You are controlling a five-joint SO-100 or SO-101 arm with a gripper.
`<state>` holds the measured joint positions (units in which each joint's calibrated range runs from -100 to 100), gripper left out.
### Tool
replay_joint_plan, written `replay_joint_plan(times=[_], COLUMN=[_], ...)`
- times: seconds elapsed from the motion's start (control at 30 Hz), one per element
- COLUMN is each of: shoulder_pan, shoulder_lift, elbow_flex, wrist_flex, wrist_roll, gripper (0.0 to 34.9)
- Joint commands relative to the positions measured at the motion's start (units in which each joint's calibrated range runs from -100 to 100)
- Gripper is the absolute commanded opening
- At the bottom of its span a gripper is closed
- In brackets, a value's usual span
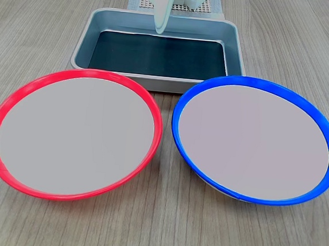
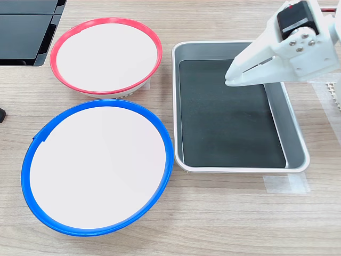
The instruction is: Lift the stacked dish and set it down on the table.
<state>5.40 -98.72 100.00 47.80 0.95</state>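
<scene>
We see a wood-grain table in light grey-brown filling both exterior views, its grain running front to back in the first and across the frame in the second. In the second exterior view a strip of pale tape lies at the lower right, just below the tray, and a black flat object sits in the upper left corner. Nothing of the room beyond the tabletop shows.

The blue-rimmed dish sits at the right of the first exterior view; in the second exterior view the same dish fills the lower left. Its inside is flat and pale grey. Under its near edge in the first exterior view we make out a paler rim, so it seems to sit on something, but we cannot tell what.

The red-rimmed dish lies at the left of the first exterior view, just beside the blue one, not touching it. In the second exterior view it is in the upper left.

A grey metal tray with a dark bottom is in the centre right of the second exterior view, next to both dishes.

The white gripper hangs over the tray's upper part, well apart from the dishes. Its fingers appear together at the tip, holding nothing. In the first exterior view only its pale tip shows at the top centre.
</scene>
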Motion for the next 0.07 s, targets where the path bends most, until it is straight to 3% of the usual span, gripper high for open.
replay_joint_plan(times=[0.0, 0.03], shoulder_pan=[-0.1, -0.1], shoulder_lift=[-0.3, -0.3], elbow_flex=[0.0, 0.0], wrist_flex=[-0.5, -0.5], wrist_roll=[0.0, 0.0], gripper=[0.3, 0.3])
